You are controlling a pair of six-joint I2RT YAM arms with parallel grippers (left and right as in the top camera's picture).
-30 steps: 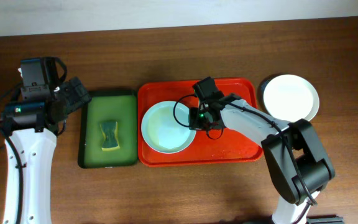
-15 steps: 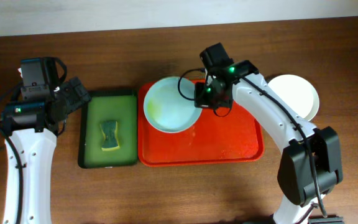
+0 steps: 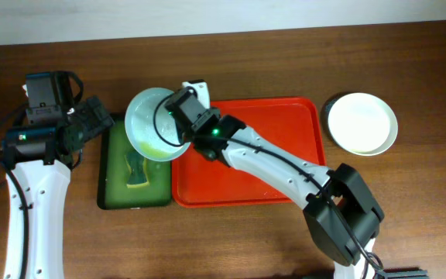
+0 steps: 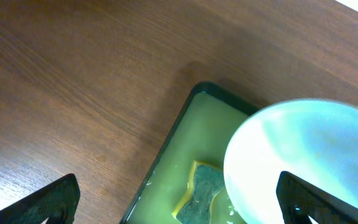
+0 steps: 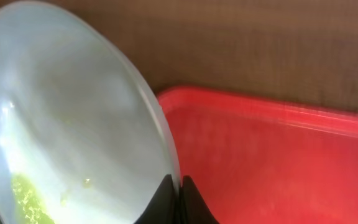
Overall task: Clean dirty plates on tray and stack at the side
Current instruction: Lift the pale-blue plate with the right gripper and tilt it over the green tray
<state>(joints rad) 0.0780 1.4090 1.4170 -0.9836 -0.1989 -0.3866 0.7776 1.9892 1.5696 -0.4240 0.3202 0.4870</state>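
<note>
My right gripper (image 3: 183,124) is shut on the rim of a pale mint-blue plate (image 3: 152,122) with a yellow smear. It holds the plate tilted above the green tray, left of the red tray (image 3: 277,155). In the right wrist view the fingers (image 5: 180,196) pinch the plate's edge (image 5: 73,124) beside the red tray (image 5: 278,162). A white plate (image 3: 362,122) lies on top of a stack right of the red tray. My left gripper (image 4: 176,205) is open above the green tray, with the plate (image 4: 303,162) at its right.
A dark green tray (image 3: 134,159) with yellow-green water holds a sponge (image 3: 135,169), partly under the plate. The sponge also shows in the left wrist view (image 4: 201,190). The brown wooden table (image 3: 231,240) lies all round.
My right gripper lifted the mint-blue plate off the red tray and carried it left, over the green tray. The red tray now holds no plate. The left arm has not moved.
</note>
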